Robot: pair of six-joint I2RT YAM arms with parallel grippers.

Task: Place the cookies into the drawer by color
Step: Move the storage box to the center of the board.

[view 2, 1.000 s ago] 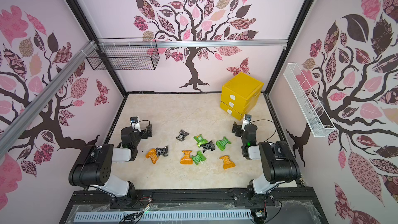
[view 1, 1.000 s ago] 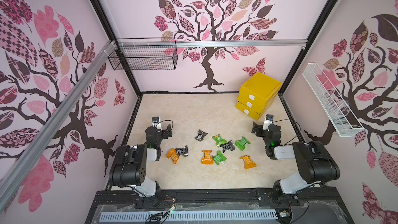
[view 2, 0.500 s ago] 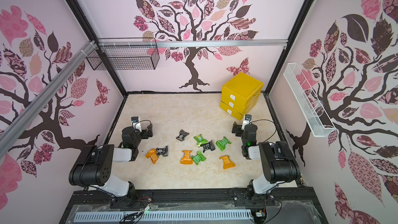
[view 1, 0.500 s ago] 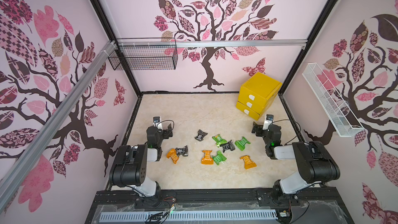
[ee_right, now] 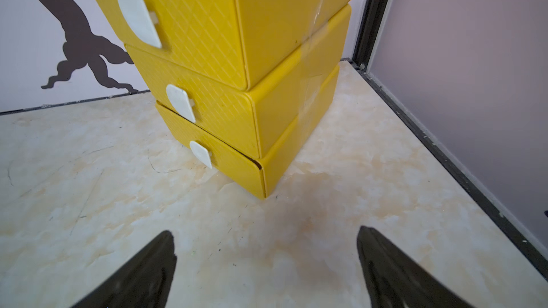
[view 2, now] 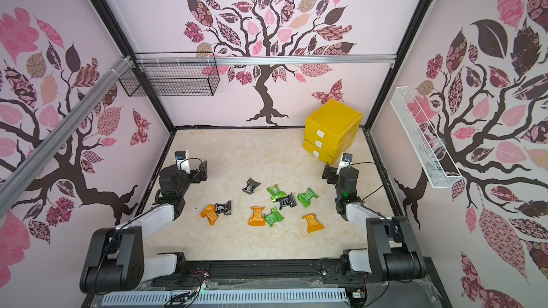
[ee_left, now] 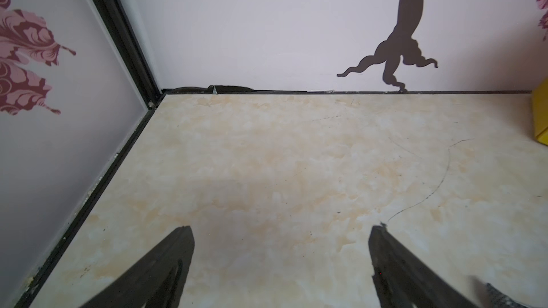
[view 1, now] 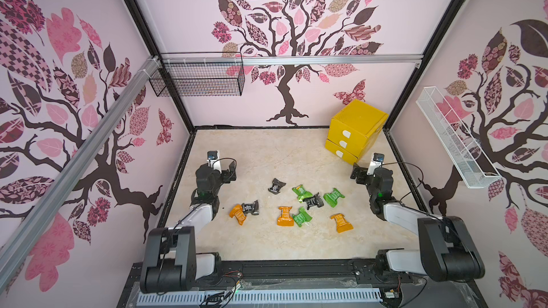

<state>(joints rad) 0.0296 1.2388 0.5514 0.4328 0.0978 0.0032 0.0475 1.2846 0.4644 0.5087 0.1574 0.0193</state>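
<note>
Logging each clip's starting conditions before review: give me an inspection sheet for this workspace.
Surface: beige marbled table, faint scratches.
Job's things: nine packets loose mid-table, some overlapping: black packets, green packets, orange packets, three each; yellow drawer unit at far right corner, no drawer pulled open.
Clutter: nothing seen.
Grippers: left gripper and right gripper open, empty.
Cables: left wrist cable and right wrist cable looped free; loose wires at front rail.
Surroundings: black wire basket, white wire basket, tree-print walls.
</note>
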